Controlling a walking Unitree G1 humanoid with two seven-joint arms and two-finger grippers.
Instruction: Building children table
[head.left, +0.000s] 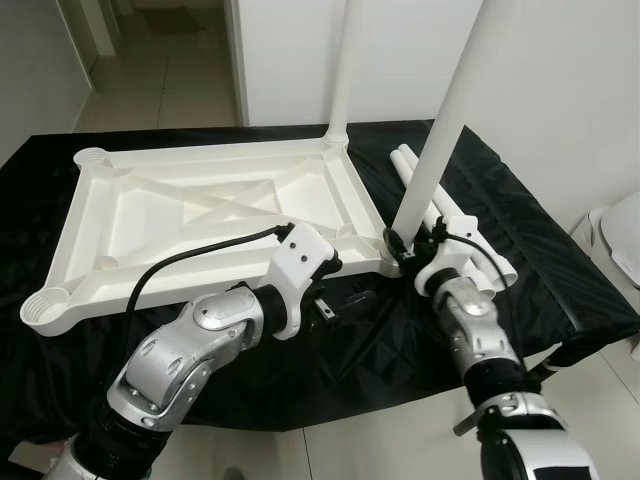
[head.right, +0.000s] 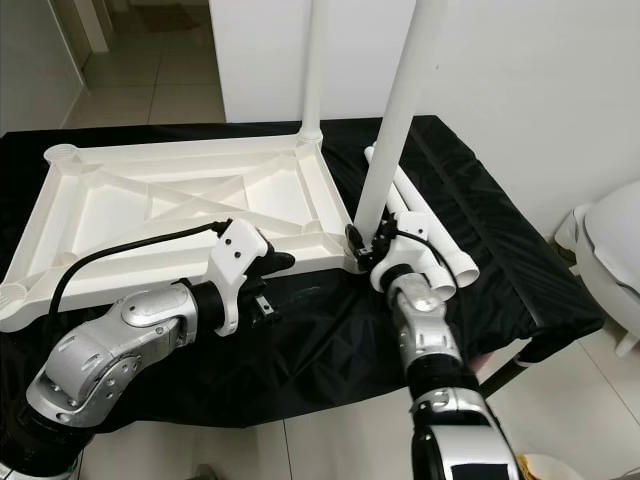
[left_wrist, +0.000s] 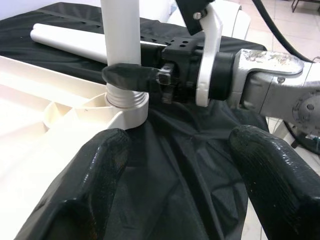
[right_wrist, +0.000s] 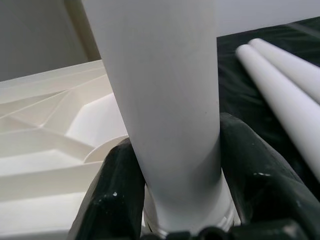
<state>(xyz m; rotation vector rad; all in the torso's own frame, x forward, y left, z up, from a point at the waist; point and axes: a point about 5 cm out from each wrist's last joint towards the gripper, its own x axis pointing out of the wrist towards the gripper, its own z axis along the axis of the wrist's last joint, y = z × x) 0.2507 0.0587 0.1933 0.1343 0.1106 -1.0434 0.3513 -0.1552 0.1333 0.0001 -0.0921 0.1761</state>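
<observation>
A white plastic table top (head.left: 210, 215) lies upside down on a black cloth (head.left: 520, 260), its ribbed underside facing up. This table top is the landmark for everything else.

Four round corner sockets can be counted on it. Two hold upright white legs: the near leg (head.left: 445, 120) stands in the corner closest to the right arm, and the far leg (head.left: 343, 70) stands in the corner behind it. The tops of both legs are cut off by the frame. The other two sockets, on the table top's opposite short side, have nothing in them.

Two loose legs (head.left: 455, 215) lie side by side on the cloth just beside the table top, partly hidden behind the near leg and the right arm.

The right gripper (right_wrist: 175, 190) is clamped around the base of the near leg, just above its socket, one black finger on each side.

The left gripper (left_wrist: 175, 180) hovers over the cloth at the table top's near long edge, close to that same corner, its fingers spread wide and holding nothing.
</observation>
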